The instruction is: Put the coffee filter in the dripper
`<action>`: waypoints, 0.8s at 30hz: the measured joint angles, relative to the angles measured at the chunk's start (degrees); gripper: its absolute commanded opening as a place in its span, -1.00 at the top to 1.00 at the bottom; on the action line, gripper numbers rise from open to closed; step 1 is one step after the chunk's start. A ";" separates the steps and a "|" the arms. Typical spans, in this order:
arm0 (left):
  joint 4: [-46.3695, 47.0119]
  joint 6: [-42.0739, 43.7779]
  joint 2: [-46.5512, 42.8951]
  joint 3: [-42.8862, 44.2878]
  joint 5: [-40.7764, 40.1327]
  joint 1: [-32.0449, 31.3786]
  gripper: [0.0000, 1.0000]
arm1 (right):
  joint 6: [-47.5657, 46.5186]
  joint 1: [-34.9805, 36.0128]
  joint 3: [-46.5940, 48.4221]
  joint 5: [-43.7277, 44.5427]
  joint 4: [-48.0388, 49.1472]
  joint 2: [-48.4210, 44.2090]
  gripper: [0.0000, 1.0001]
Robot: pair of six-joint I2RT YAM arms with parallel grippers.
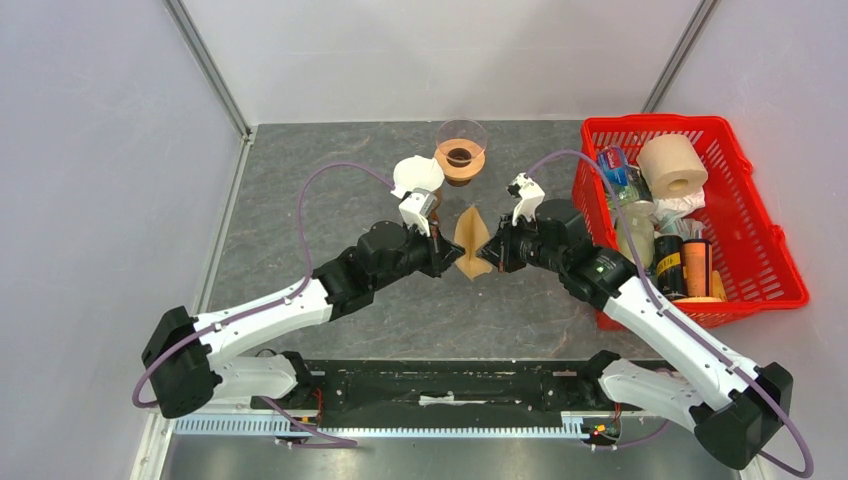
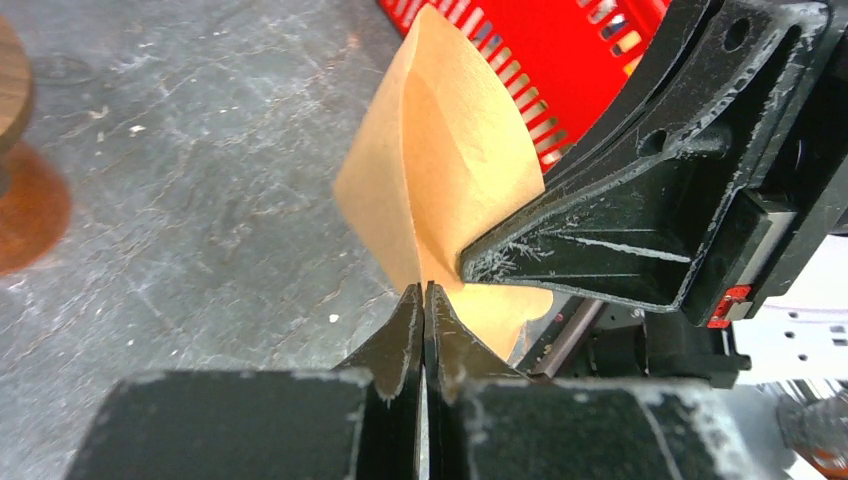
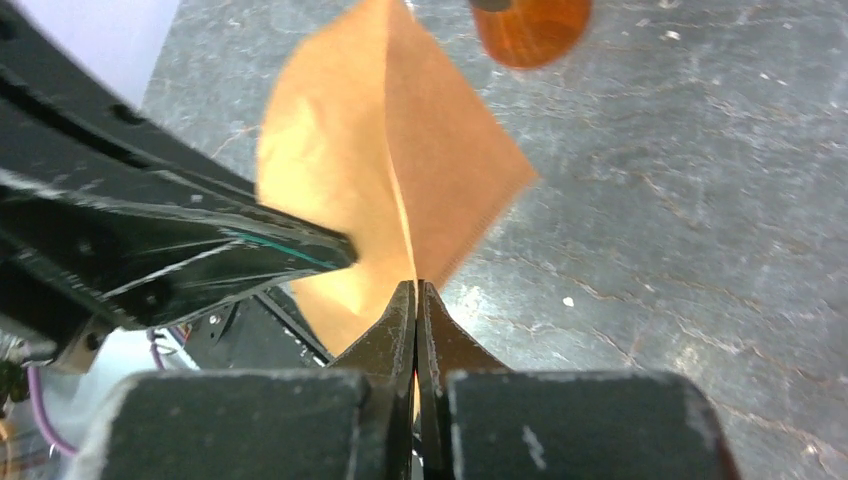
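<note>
A brown paper coffee filter (image 1: 471, 245) hangs above the table between my two grippers, partly spread open. My left gripper (image 1: 446, 258) is shut on its left edge, and the left wrist view shows the paper (image 2: 450, 170) pinched at the fingertips (image 2: 424, 292). My right gripper (image 1: 492, 252) is shut on its right edge, and the right wrist view shows the filter (image 3: 390, 170) pinched at the tips (image 3: 415, 290). The dripper (image 1: 461, 150), clear with an orange-brown base, stands at the back of the table beyond the filter.
A white round object (image 1: 417, 176) lies left of the dripper. A red basket (image 1: 740, 250) with a paper roll, bottles and other items stands at the right, close to my right arm. The grey table (image 1: 300, 230) has walls at its left and back.
</note>
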 measured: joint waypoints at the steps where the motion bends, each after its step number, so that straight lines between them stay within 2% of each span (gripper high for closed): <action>1: -1.18 0.04 0.00 0.63 -1.77 -0.48 0.96 | 0.22 0.00 0.09 1.29 -0.61 0.13 1.00; 12: -13.11 0.07 1.88 7.67 -16.55 -5.18 0.95 | 2.14 0.07 1.16 10.12 -7.56 2.08 1.00; 24: -19.39 0.07 4.83 10.73 -19.63 -7.34 0.95 | 3.34 0.57 3.58 16.20 -10.78 2.08 1.00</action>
